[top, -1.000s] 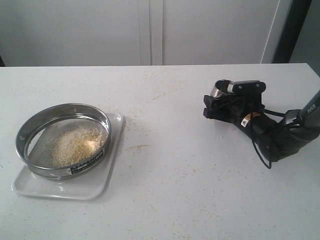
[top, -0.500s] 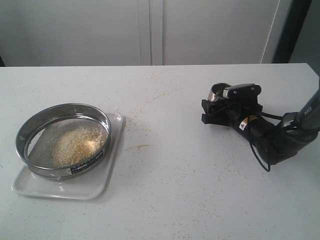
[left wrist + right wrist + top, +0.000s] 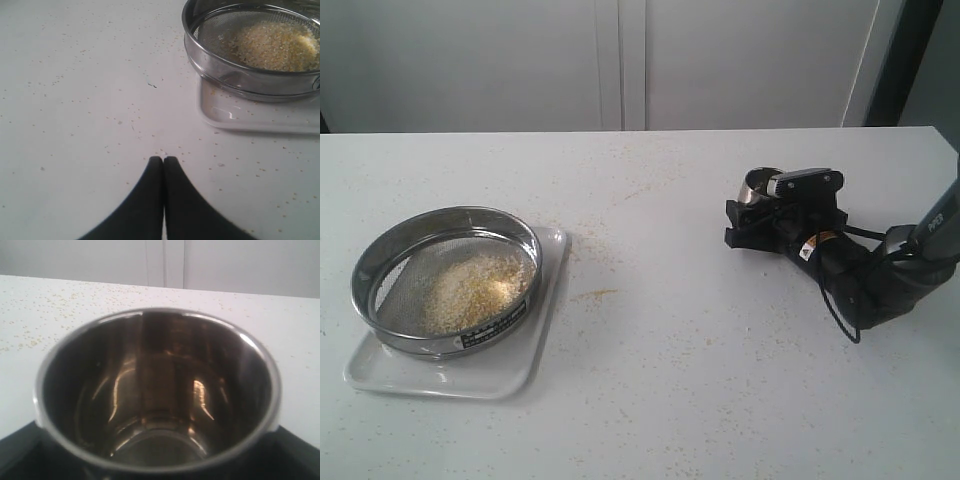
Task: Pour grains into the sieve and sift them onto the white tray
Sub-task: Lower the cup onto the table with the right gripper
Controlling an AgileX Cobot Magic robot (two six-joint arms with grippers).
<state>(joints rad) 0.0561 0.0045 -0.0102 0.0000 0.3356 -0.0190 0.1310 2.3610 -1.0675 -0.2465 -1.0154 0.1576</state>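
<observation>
The sieve (image 3: pixel 420 342) stands on the white tray (image 3: pixel 440 378) at the left of the table, with a heap of yellow and beige grains (image 3: pixel 470 288) on its mesh. In the left wrist view the sieve (image 3: pixel 235 75), the grains (image 3: pixel 272 47) and the white tray (image 3: pixel 240 117) lie a short way beyond my left gripper (image 3: pixel 163 160), which is shut and empty over bare table. That gripper is out of the exterior view. At the right, my right gripper (image 3: pixel 760 212) is shut on a small steel cup (image 3: pixel 757 185), upright and low by the table. The cup (image 3: pixel 155 390) looks empty inside.
Stray grains are scattered over the white tabletop, with a small streak (image 3: pixel 595 295) right of the tray. White cabinet doors (image 3: pixel 620 60) run behind the table's far edge. The right arm (image 3: pixel 880 280) and its black cable lie low at the right side.
My right gripper has sunk a little toward the table, and the cup has tipped more upright. Sieve, tray and grains have not moved.
</observation>
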